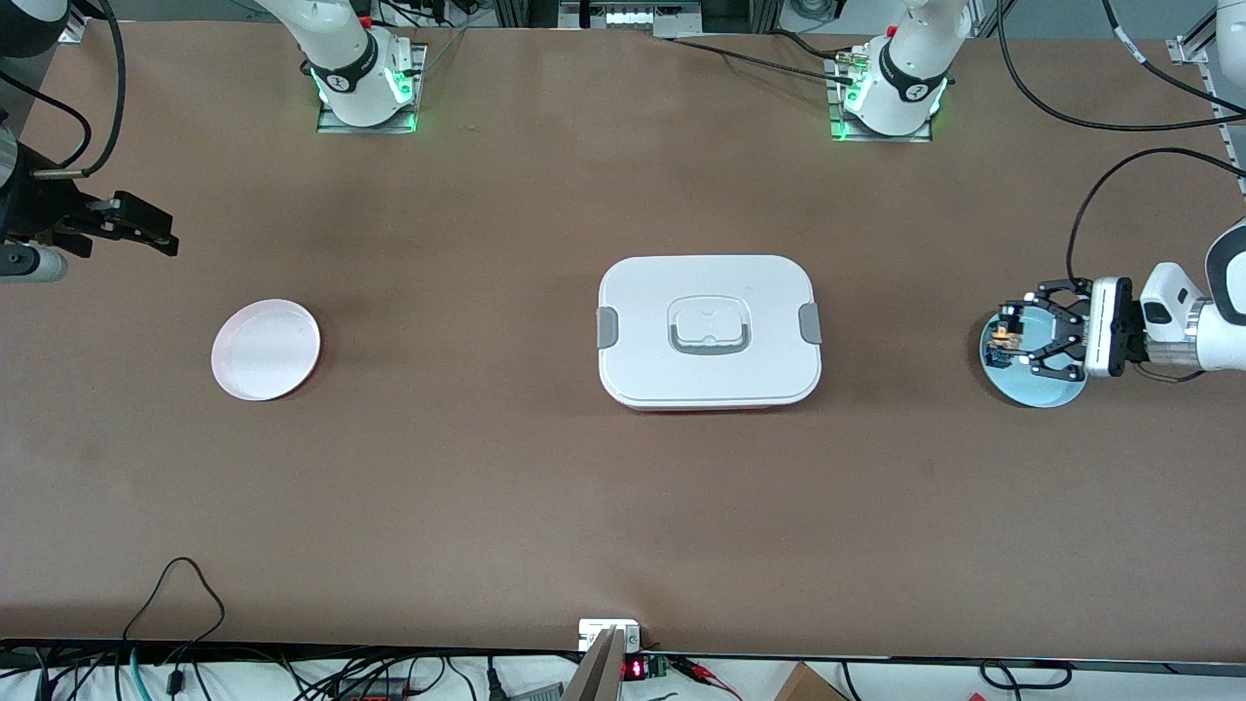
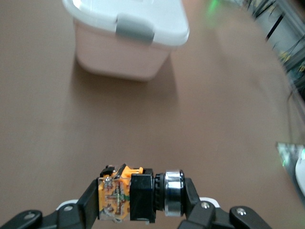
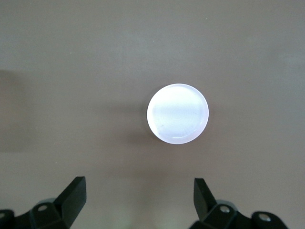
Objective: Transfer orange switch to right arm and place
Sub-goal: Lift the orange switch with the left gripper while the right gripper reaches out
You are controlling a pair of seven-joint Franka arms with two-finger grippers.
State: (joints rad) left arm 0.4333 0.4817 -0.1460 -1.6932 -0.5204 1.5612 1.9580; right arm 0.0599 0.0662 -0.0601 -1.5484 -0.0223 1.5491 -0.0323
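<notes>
**Left gripper holds the orange switch over the blue plate; handover not yet made**

The left gripper (image 1: 1012,336), a black claw of linked fingers, is clamped on the orange switch (image 2: 138,197), a tiny black cylindrical push-button with an orange-amber block at one end and a silver ring at the other. It holds the part sideways in the air over a round pale blue plate (image 1: 1042,392) at the left arm's end of the table.

The right gripper (image 1: 146,229), slim and black, waits with its fingers spread and empty over the bare table at the right arm's end. A round pink-white plate (image 1: 266,349) lies near it, and shows below it in the right wrist view.

Judging by this, the pick-up is done; the pass to the right arm and the placing are still to do.

Between the two plates sits a white rectangular lidded box with grey side clips (image 1: 709,331). The brown matte table (image 1: 487,487) carries nothing else; cables and equipment run along its edges.
</notes>
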